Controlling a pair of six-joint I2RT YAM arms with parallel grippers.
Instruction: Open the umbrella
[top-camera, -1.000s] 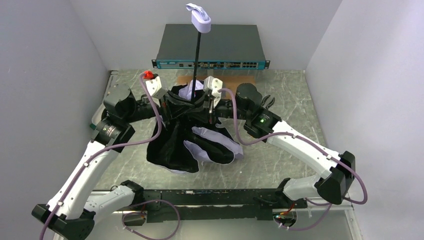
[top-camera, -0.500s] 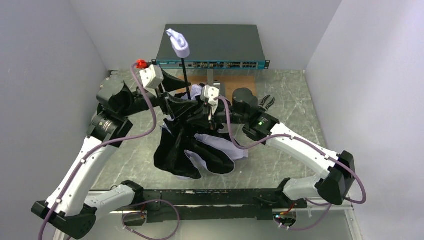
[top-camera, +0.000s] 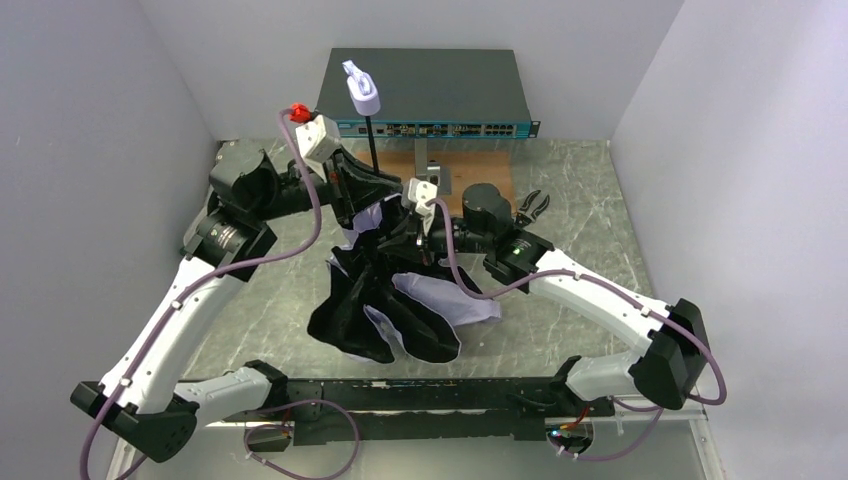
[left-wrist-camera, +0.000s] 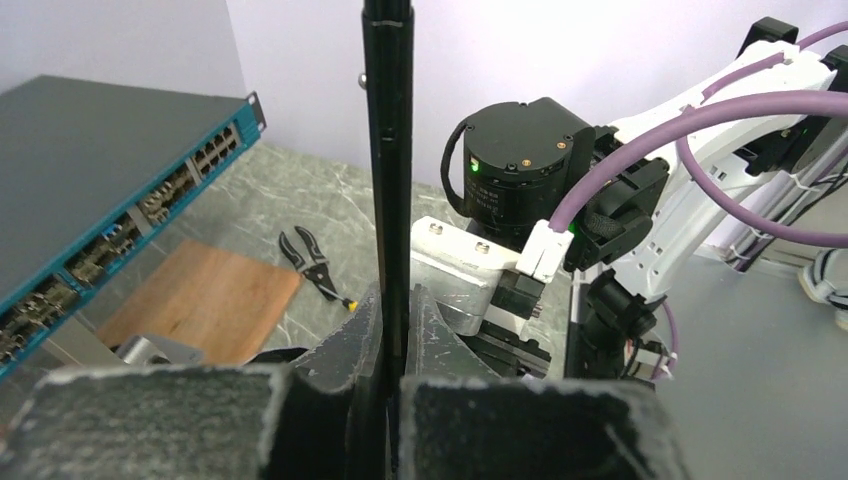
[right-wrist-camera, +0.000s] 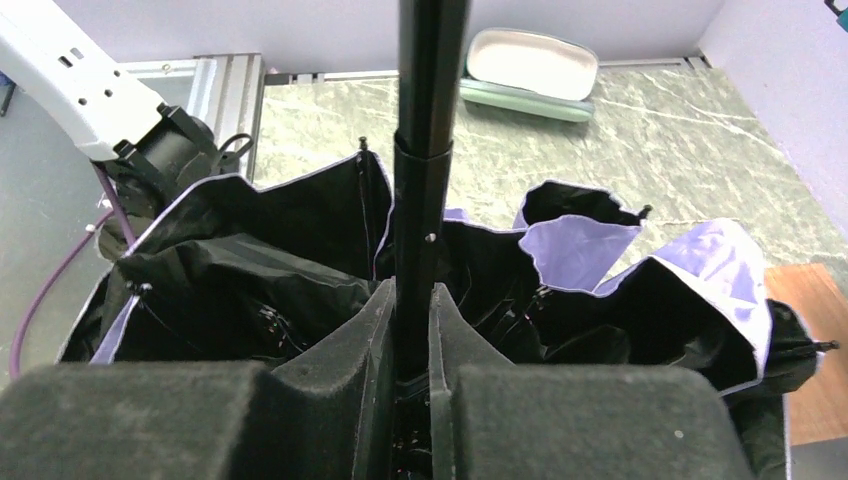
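Grey marbled tabletop (top-camera: 600, 200) between pale walls carries everything. Well in front of the network switch (top-camera: 420, 95), the umbrella (top-camera: 400, 310) is not yet open: its canopy (right-wrist-camera: 250, 270) sags in black and lavender folds above the tabletop. Nearer the switch, the right tool (right-wrist-camera: 412, 330) is clamped on the dark shaft (right-wrist-camera: 420, 150) just above those folds, probably placed to drive the runner along it. Nearer again, the left tool (left-wrist-camera: 390, 345) is pinched tight on the same shaft higher up, likely steadying it roughly upright. Its lavender handle (top-camera: 363, 95) tops the shaft, overlapping the switch in the overhead view
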